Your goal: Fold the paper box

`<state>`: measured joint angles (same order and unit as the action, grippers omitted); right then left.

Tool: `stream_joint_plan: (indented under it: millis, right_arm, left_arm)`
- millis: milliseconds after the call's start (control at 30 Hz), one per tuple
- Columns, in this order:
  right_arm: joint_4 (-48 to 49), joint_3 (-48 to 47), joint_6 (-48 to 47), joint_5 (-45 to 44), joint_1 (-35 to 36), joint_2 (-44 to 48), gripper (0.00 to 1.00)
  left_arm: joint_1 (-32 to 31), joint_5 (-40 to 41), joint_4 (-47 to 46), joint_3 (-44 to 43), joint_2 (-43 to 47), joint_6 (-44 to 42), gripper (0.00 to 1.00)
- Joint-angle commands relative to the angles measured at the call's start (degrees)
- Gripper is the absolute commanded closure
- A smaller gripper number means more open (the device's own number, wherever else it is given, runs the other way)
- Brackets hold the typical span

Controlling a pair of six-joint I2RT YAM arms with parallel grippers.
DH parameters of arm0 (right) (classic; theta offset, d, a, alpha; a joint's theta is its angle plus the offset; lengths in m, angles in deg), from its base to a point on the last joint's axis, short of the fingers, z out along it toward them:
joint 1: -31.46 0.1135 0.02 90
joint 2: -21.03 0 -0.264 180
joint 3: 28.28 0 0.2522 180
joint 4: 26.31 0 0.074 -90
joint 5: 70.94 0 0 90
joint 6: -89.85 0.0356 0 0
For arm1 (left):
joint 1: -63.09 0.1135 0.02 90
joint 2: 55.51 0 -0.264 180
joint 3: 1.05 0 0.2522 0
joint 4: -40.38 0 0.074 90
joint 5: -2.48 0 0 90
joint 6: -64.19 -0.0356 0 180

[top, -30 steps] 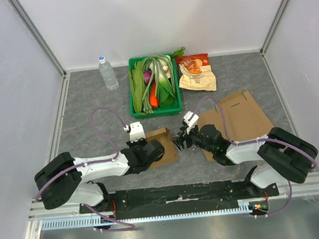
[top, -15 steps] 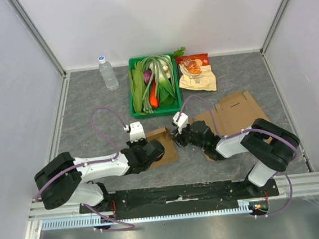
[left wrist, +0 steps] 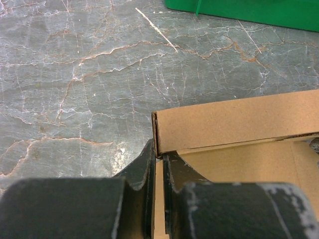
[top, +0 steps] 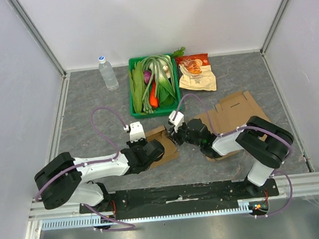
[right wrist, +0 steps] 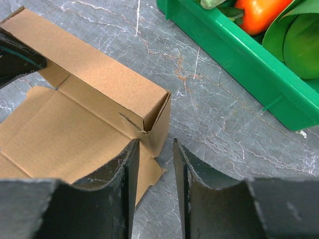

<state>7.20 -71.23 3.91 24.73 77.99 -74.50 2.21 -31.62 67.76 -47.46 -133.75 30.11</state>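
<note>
The paper box, half-formed at mid-frame on the tabletop, has one long wall standing, so the step looks like squaring corners, next tucking the end flap; the left pincer clamps one wall corner, the right pincer straddles the opposite corner half-open, gripping nothing.

Paper box: plain kraft brown, unprinted. Table: grey marbled, with white and rust-coloured veins. Crate at upper right of the right wrist view: solid green.
</note>
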Motion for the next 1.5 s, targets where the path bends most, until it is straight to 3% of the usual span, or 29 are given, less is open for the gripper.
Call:
stream_joint_plan:
  millis: [0,133,267,500,667,700,800,900,933,1067,1133,1300,1467]
  right_arm:
    - [5.81,-1.66,-0.53,-3.81,2.16,-1.33,0.61]
    - [9.41,-1.75,-2.38,-11.71,5.06,-3.26,0.60]
    - [11.01,-2.27,-2.21,-14.10,5.68,-4.75,0.60]
    - [11.62,-2.27,-2.38,-19.20,6.82,-5.46,0.77]
    - [10.66,-5.78,-2.47,-22.71,9.63,-8.27,0.83]
    - [9.35,-6.66,-3.17,-24.11,11.03,-9.49,0.96]
    - [8.98,-8.86,-3.35,-30.97,13.58,-11.95,1.00]
    - [9.86,-10.53,-1.08,-43.95,16.48,-15.03,1.00]
    - [10.39,-11.15,1.46,-53.48,17.45,-15.91,1.00]
    - [9.87,-13.52,5.69,-69.28,20.63,-18.99,1.00]
    - [4.17,-15.88,8.94,-71.32,20.63,-20.31,1.00]
    - [1.25,-19.50,11.15,-73.52,21.68,-23.12,1.00]
    - [14.12,-13.98,6.33,-67.03,21.77,-21.11,1.00]
  left_arm:
    - [-0.38,1.93,-0.53,-1.63,-0.25,1.47,0.98]
    - [-0.38,1.93,-0.62,-1.55,0.01,1.47,0.98]
    - [-0.38,1.93,-0.53,-1.46,0.19,1.56,0.98]
    - [-0.38,1.93,-0.62,-1.55,0.02,1.56,0.98]
    - [-0.38,2.02,-0.45,-1.90,-0.16,1.29,0.98]
    - [-0.38,1.93,-0.44,-1.90,-0.25,1.38,0.98]
    - [-0.38,2.02,-0.27,-1.90,0.01,1.56,0.98]
    - [-0.38,1.76,-0.09,-1.98,-0.25,2.35,0.98]
    - [-0.38,1.67,-0.09,-2.16,-0.42,2.87,0.98]
    - [-0.55,1.75,2.89,-3.21,-1.13,6.48,0.98]
    - [-0.64,3.50,7.36,-4.52,-0.95,9.53,0.98]
    - [-0.73,3.60,9.05,-4.54,1.42,10.00,0.98]
    - [-0.73,3.34,7.82,-4.36,0.98,9.65,0.98]
